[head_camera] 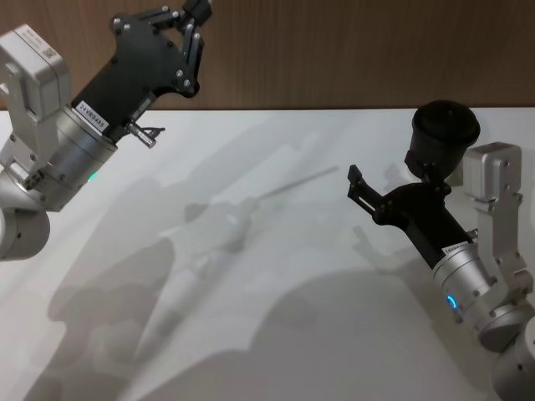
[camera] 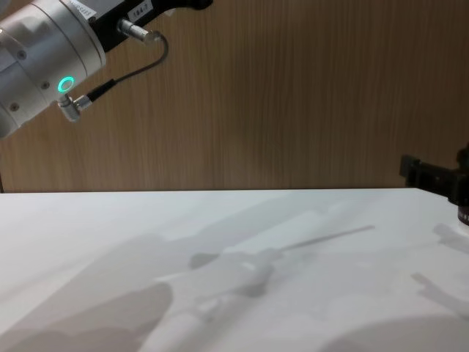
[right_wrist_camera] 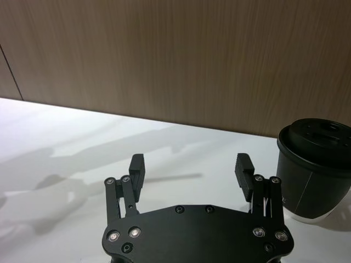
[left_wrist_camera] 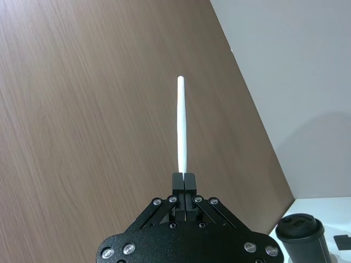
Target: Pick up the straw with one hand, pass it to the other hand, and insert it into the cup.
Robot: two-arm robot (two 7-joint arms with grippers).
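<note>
Left wrist view: the straw (left_wrist_camera: 181, 123) is seen clamped by one end between the closed fingers of the left hand (left_wrist_camera: 184, 181), standing straight out from the fingertips against the wood-panelled wall (left_wrist_camera: 82, 109). That hand is held high above the white desk (head_camera: 251, 334). The right hand (right_wrist_camera: 191, 167) is held low over the desk, fingers spread wide with nothing between them, just beside the black lidded cup (right_wrist_camera: 317, 164) standing on the desk. A white label (head_camera: 94, 114) is borne near the left wrist; its print cannot be read.

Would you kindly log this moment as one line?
left tool: raised, shut on straw | right tool: open, beside cup | handover: pending
</note>
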